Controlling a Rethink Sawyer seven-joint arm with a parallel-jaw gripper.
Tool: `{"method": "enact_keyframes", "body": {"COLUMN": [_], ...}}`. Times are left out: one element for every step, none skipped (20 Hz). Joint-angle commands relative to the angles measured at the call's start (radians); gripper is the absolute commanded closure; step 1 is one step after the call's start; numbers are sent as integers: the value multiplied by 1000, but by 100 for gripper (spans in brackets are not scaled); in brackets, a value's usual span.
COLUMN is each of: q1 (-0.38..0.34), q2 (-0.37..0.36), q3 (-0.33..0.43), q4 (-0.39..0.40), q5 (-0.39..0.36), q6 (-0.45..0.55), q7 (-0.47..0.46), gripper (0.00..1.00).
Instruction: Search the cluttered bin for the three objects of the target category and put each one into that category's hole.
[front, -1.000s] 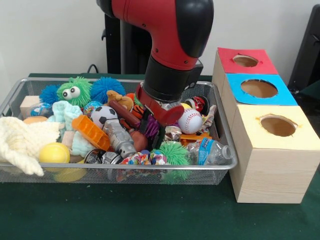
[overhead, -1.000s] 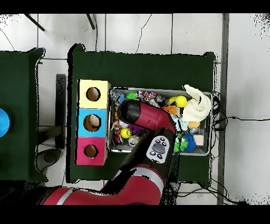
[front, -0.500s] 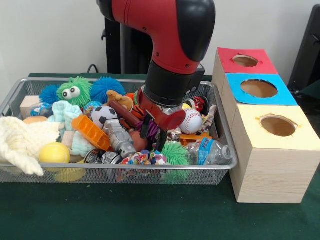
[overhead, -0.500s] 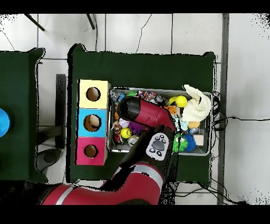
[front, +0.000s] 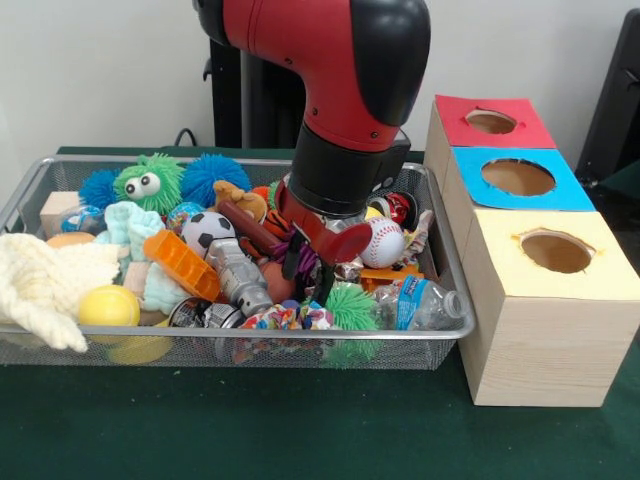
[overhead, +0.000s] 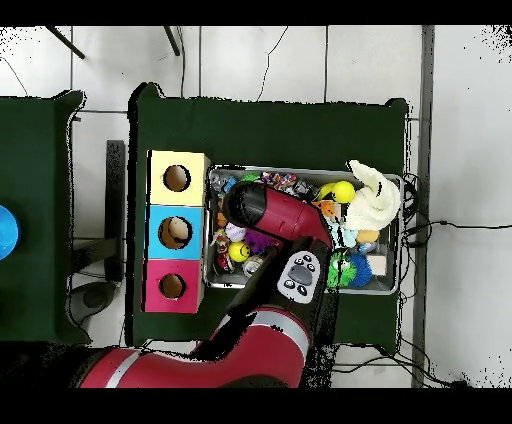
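Note:
The silver wire-mesh bin (front: 250, 335) lies on the green table, full of toys; it also shows in the overhead view (overhead: 300, 169). My gripper (front: 307, 268) is low in the bin's middle, right of the soccer ball (front: 207, 232) and left of the baseball (front: 381, 242). It is open, its black fingers (front: 292, 258) standing either side of a purple spiky toy (front: 305, 255). In the overhead view the arm (overhead: 268, 213) hides the gripper. Three wooden boxes with holes stand beside the bin: red top (front: 455, 115), blue top (front: 565, 190), yellow top (front: 595, 235).
Around the gripper lie a silver can (front: 238, 278), an orange block (front: 180, 265), a green spiky ball (front: 350, 308), a water bottle (front: 425, 303), a yellow ball (front: 108, 306), a cream knitted cloth (front: 40, 280) and a green fuzzy toy with eyes (front: 148, 181).
The gripper has barely moved among the toys. Nothing has been lifted.

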Motion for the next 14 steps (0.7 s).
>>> {"method": "enact_keyframes", "body": {"q1": [7,14,17,21,24,25,24,23,25,28,29,29,28,26], "q2": [-27,-38,-45,-53,-53,-53,-57,-58,-62,-65,-65,-65,-65,-64], "q3": [80,74,70,66,65,66,70,72,67,63,62,61,63,64], "q4": [24,31,34,37,35,33,37,35,30,27,25,23,22,22], "q5": [42,43,43,43,44,45,46,47,46,46,47,47,48,48], "q6": [96,109,121,132,139,143,143,144,158,169,172,176,174,173], "q7": [174,180,182,185,188,190,189,188,190,193,193,193,192,191], "gripper": [0,0,0,0,0,0,0,0,0,0,0,0,0,0]}}
